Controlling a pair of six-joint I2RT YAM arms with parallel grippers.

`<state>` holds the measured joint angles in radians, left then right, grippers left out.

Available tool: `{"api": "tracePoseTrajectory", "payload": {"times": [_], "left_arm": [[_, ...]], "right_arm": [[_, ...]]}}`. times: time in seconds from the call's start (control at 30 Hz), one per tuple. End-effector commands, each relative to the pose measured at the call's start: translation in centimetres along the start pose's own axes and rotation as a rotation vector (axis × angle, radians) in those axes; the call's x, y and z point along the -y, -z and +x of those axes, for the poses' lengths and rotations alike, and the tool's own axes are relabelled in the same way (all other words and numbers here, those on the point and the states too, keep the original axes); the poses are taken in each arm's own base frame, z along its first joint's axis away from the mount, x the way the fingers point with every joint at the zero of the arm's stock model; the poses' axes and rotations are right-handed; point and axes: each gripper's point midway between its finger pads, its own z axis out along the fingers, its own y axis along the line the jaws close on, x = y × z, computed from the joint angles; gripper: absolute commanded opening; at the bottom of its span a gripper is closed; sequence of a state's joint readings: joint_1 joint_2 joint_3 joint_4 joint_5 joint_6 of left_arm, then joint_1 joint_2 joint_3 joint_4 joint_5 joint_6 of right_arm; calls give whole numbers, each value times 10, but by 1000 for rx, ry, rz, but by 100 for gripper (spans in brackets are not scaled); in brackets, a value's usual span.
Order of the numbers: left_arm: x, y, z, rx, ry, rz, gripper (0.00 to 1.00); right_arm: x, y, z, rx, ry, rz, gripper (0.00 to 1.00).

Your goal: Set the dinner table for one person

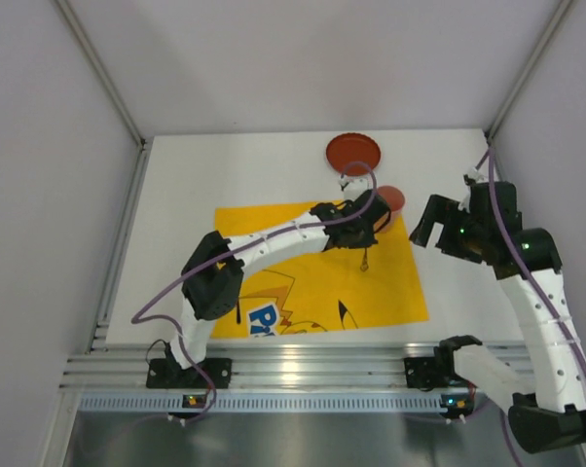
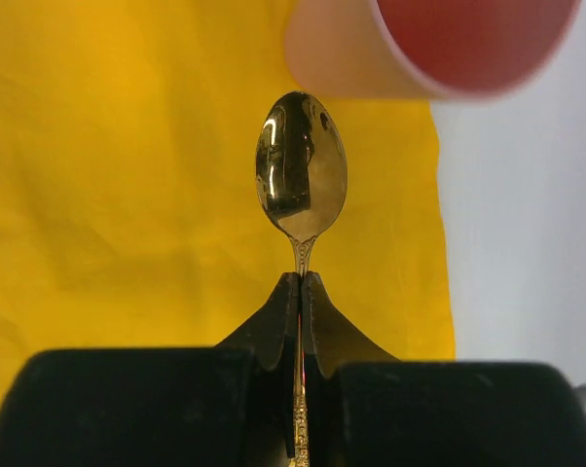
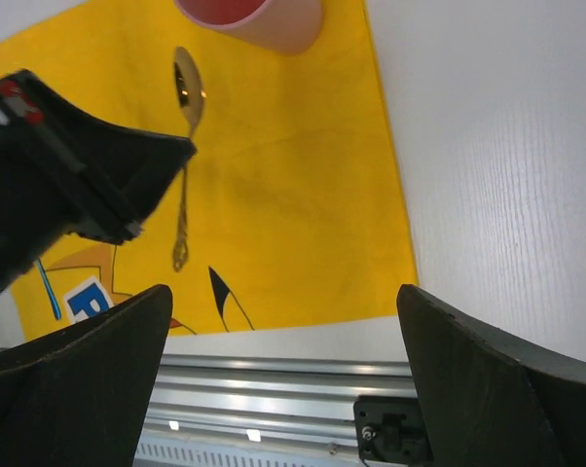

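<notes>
Status: setting was partly done. Red plate (image 1: pixel 352 153) sat on the dinner table (image 1: pixel 176 195) at the far side, just past the far edge of the yellow cloth (image 1: pixel 303 282), not on it. Red cup (image 1: pixel 391 197) stood at the cloth's far right corner, near the plate.

Left gripper (image 2: pixel 301 292) had its fingers pressed onto the neck of a gold spoon (image 2: pixel 301 165), bowl pointing far toward the cup, over the right part of the cloth. Couldn't tell whether the spoon touched the cloth.

Right gripper (image 3: pixel 283 292) hovered off the cloth's right edge over bare table, fingers spread wide, nothing in them.

Judgement: spoon not yet placed. Plate probably needs to go onto the cloth, spoon beside it. Blue handle, perhaps of a fork or knife, in view at the cloth's left side. Roughly mid-task.
</notes>
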<state>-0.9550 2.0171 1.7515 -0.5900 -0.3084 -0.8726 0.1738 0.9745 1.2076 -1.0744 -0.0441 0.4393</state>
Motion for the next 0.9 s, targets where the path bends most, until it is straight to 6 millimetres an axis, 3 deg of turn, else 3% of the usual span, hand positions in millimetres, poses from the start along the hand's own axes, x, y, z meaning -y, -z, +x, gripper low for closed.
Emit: {"api": "tracePoseTrajectory", "payload": {"times": [0.0, 0.1, 0.3, 0.5, 0.57, 0.6, 0.63, 0.77, 0.8, 0.87], "left_arm": [[18, 1, 10, 34, 127, -4, 0], [29, -10, 40, -27, 153, 1, 0], [44, -29, 79, -41, 223, -5, 0], [72, -52, 102, -51, 239, 73, 0], [87, -50, 99, -71, 223, 112, 0], [83, -54, 108, -99, 203, 84, 0], [92, -49, 101, -101, 177, 104, 0], [93, -28, 91, -104, 127, 93, 28], [89, -24, 89, -95, 104, 89, 46], [95, -1, 72, -65, 98, 123, 55]], "right_arm": [[7, 20, 17, 2, -16, 3, 100], [11, 33, 29, 13, -25, -3, 100], [21, 59, 45, 39, -21, 6, 100], [31, 72, 59, 34, -15, 27, 100], [32, 73, 62, 29, -14, 28, 100], [33, 73, 62, 31, -14, 28, 100], [33, 71, 64, 25, -13, 30, 100], [32, 63, 63, 29, -21, 27, 100], [31, 61, 62, 28, -23, 21, 100], [30, 55, 61, 28, -29, 18, 100]]}}
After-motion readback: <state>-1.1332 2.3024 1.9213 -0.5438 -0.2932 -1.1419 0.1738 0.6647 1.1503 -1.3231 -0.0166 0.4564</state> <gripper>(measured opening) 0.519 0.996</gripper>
